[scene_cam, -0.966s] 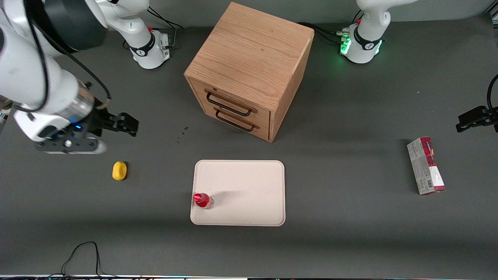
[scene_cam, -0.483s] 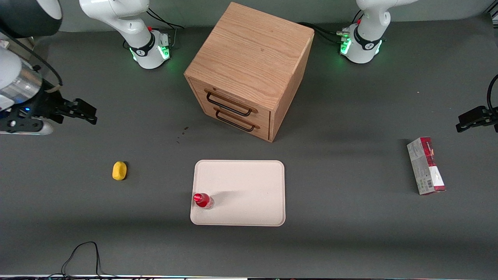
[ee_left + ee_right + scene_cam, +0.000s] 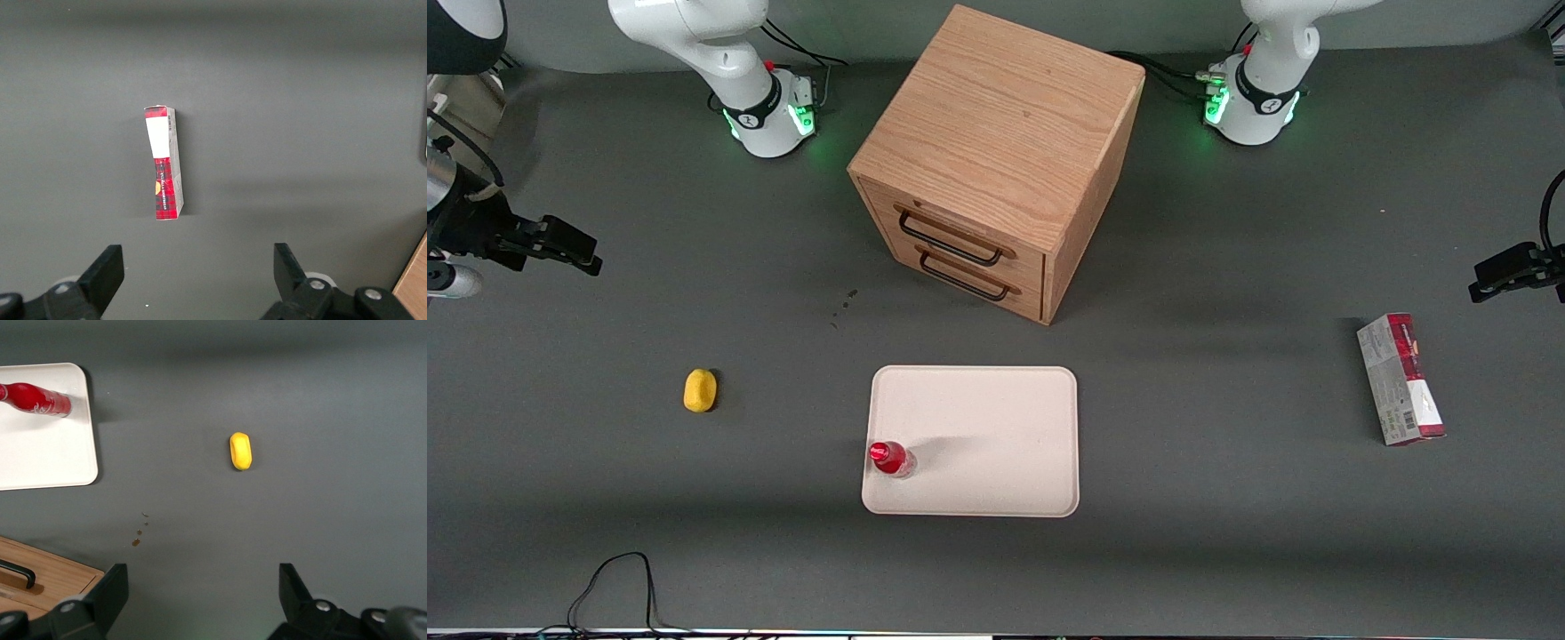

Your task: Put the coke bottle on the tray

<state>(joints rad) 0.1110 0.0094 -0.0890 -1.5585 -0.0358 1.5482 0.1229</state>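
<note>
Working arm: enters the front view at about 9 o'clock, its white links running up toward 11 o'clock.
Wrist: dark housing past a silver band, pointing toward 3 o'clock in the front view.
Gripper (image 3: pixel 569 252): raised above the table at the working arm's end, holding nothing.
Fingers (image 3: pixel 112 587): spread wide apart, the two dark tips well separated in the right wrist view.
</note>
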